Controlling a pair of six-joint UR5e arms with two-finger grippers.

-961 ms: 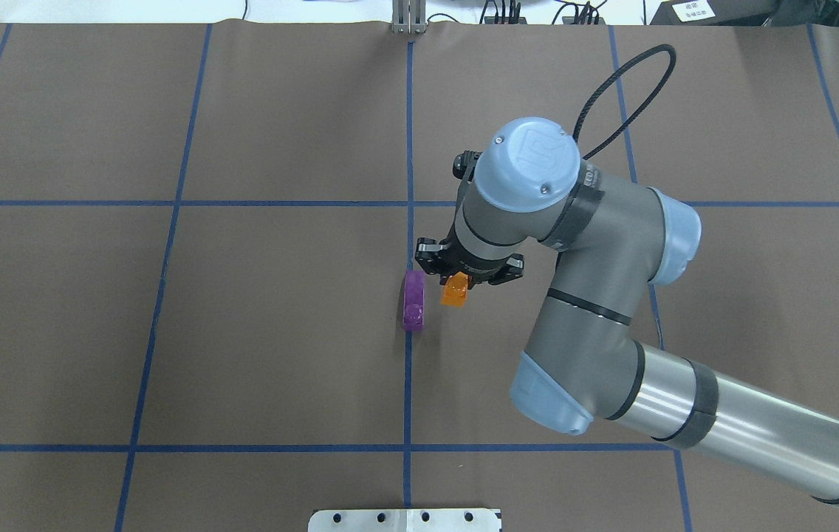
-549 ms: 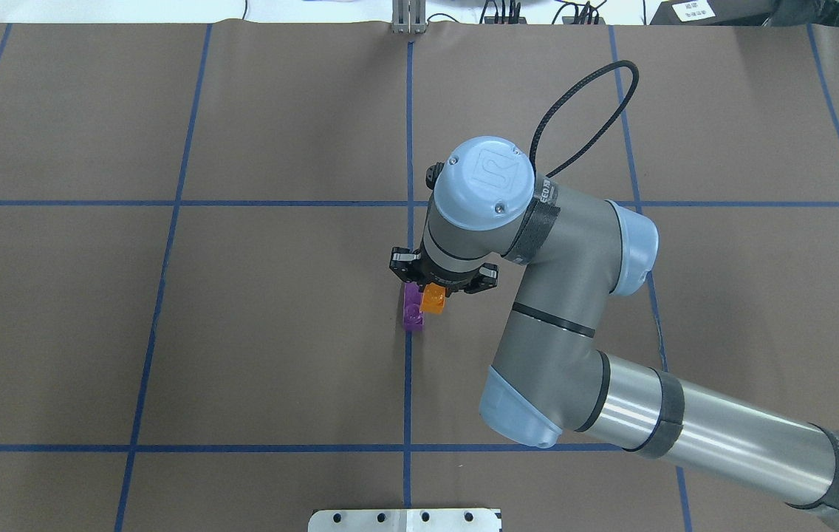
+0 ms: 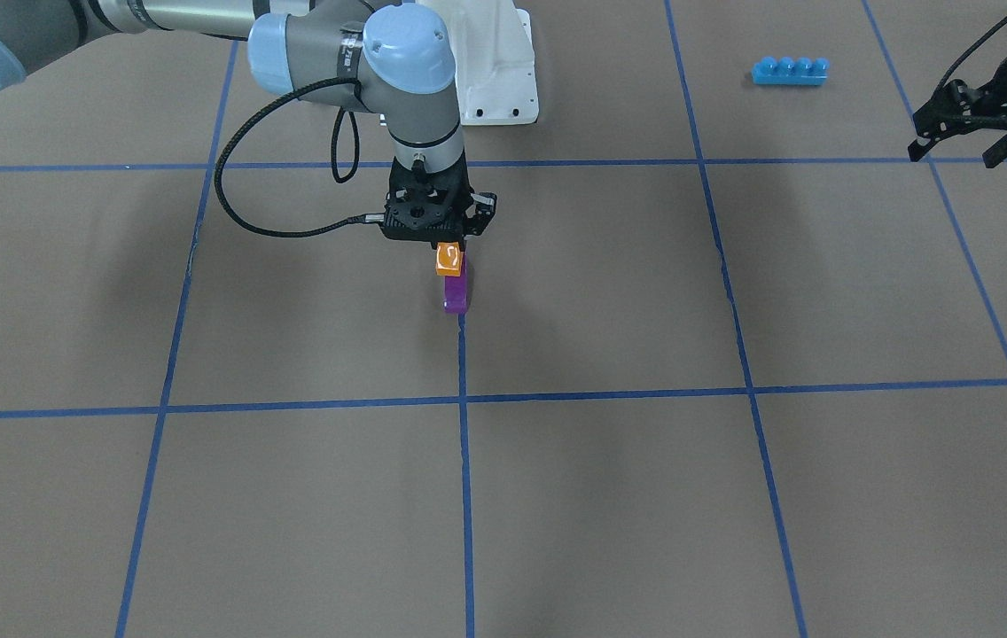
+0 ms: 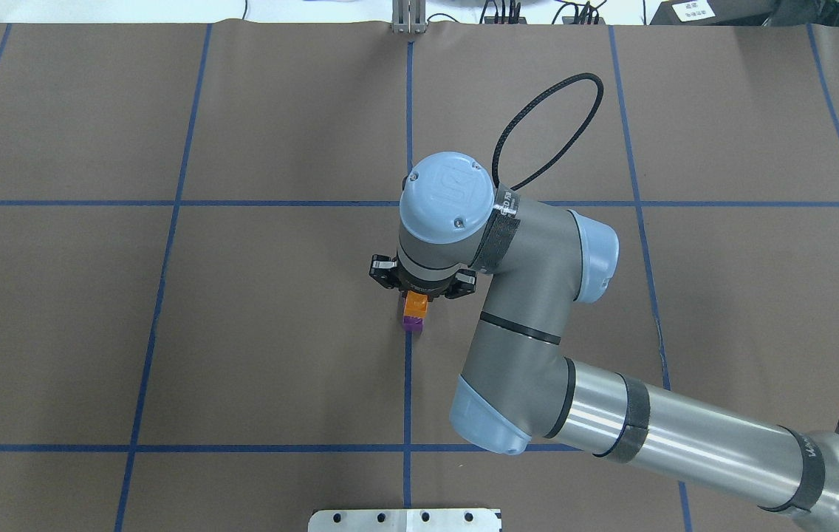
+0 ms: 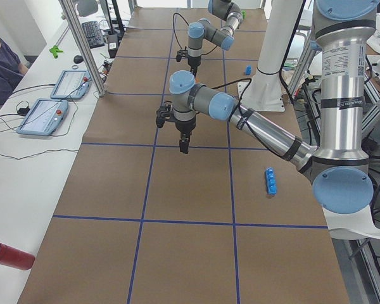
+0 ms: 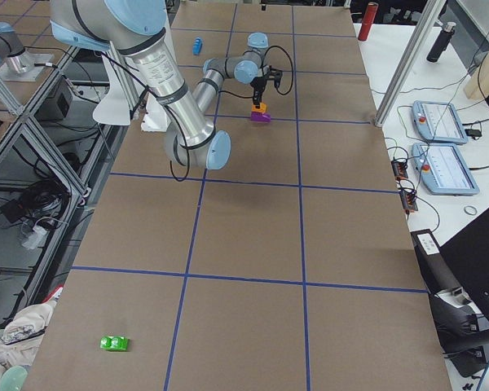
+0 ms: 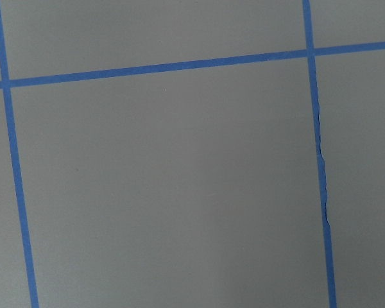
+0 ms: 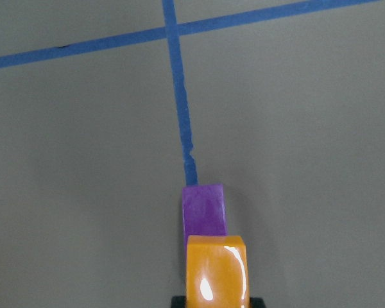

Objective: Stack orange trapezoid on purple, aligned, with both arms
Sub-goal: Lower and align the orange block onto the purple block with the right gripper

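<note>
Over the centre tape line (image 4: pixel 408 384), right gripper (image 4: pixel 416 294) has carried orange (image 4: pixel 415 304) sideways from beside purple (image 4: pixel 412 322) to right above it, fingers clamped on orange. Purple's end shows past orange in the wrist view. Whether it's seated can't be told; likely press and release remain. Left gripper (image 3: pixel 956 142) is parked well apart, its fingers open. Brown paper table (image 4: pixel 279 295), taped grid. Blue brick (image 3: pixel 789 71) lies far off. Operator (image 5: pixel 0 63) sits alongside.
</note>
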